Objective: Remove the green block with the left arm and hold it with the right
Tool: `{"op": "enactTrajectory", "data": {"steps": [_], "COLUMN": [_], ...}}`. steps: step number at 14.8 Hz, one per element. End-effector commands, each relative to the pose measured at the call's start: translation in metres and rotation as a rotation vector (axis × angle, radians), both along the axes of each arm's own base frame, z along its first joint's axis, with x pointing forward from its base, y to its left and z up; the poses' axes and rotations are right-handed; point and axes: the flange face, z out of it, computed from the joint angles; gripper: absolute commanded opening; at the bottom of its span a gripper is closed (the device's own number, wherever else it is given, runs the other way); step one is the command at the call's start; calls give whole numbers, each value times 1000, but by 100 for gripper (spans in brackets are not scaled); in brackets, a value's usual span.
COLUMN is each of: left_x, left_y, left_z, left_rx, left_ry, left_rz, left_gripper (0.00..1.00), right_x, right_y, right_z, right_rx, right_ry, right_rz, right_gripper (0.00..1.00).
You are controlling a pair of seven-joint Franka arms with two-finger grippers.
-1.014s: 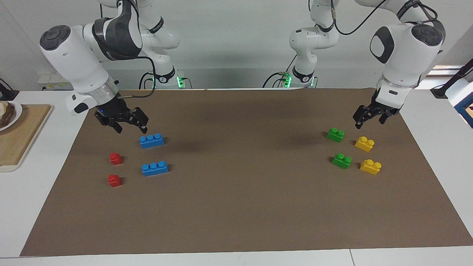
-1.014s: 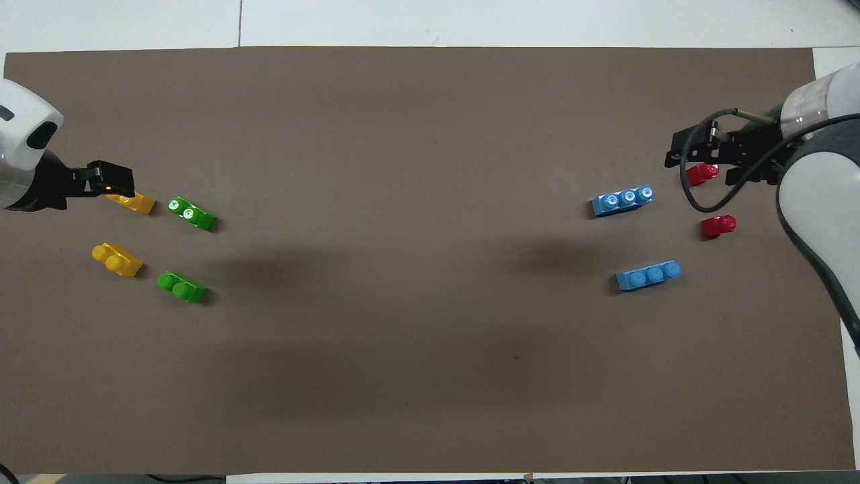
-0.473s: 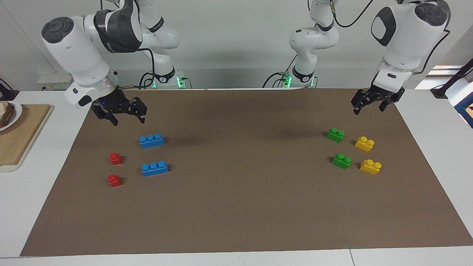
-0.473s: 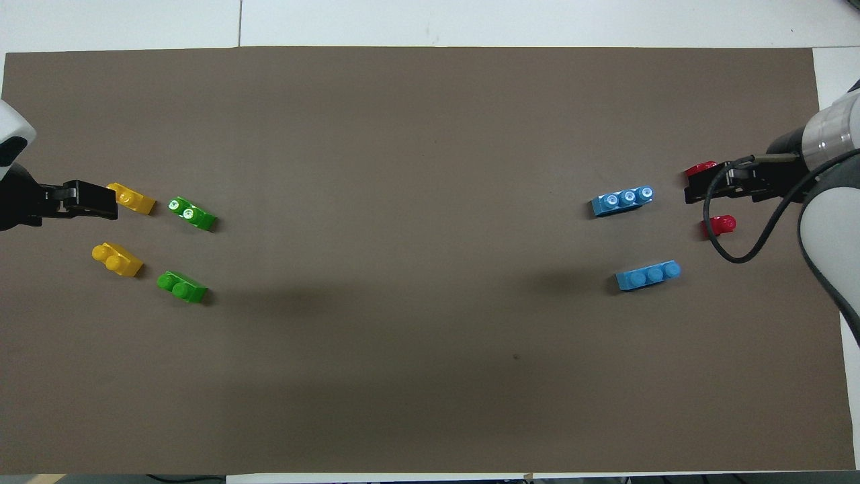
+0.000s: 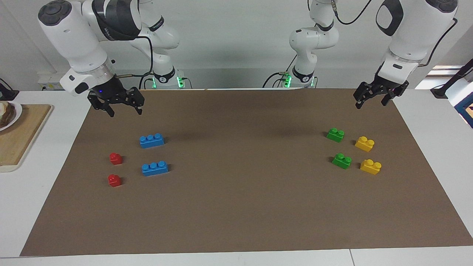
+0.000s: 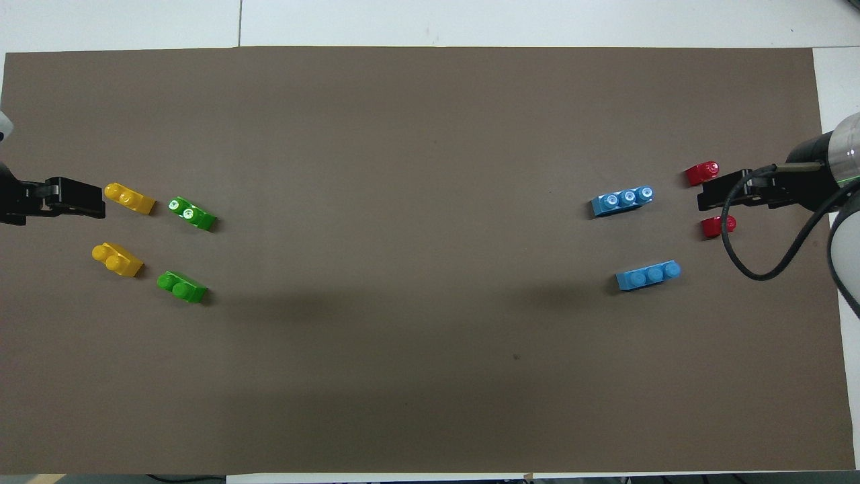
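Grippers first: the left gripper (image 5: 371,99) hangs spread wide and empty over the brown mat (image 5: 244,207) on the table, at the left arm's end, and the right gripper (image 5: 123,110) hangs likewise wide and empty over the mat at the right arm's end. Next out, at the left arm's end, one green two-stud plastic block (image 5: 335,134) lies beside a yellow two-stud plastic block (image 5: 364,143), touched by neither gripper. Farther out sit a second green block (image 5: 342,161) and a second yellow block (image 5: 370,166); toward the right arm's end lie two blue three-stud blocks (image 5: 152,140) and two small red blocks (image 5: 115,158).
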Motion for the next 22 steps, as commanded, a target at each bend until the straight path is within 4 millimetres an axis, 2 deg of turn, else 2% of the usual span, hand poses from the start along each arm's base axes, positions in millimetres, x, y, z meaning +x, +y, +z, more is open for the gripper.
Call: {"op": "enactTrajectory", "data": {"steps": [1,22], "left_x": [2,2], "left_y": [2,1], "left_z": [2,1], "left_rx": [-31,-35], "left_ry": [6,0], "left_rz": [5,27], "left_gripper": [100,100], "right_x": [-2,-3], "right_y": [-1,-2], "right_z": [0,-2], "right_rx": [-29,-53], "right_ry": [11,5], "right_rz": [30,16], "right_gripper": [100,100]}}
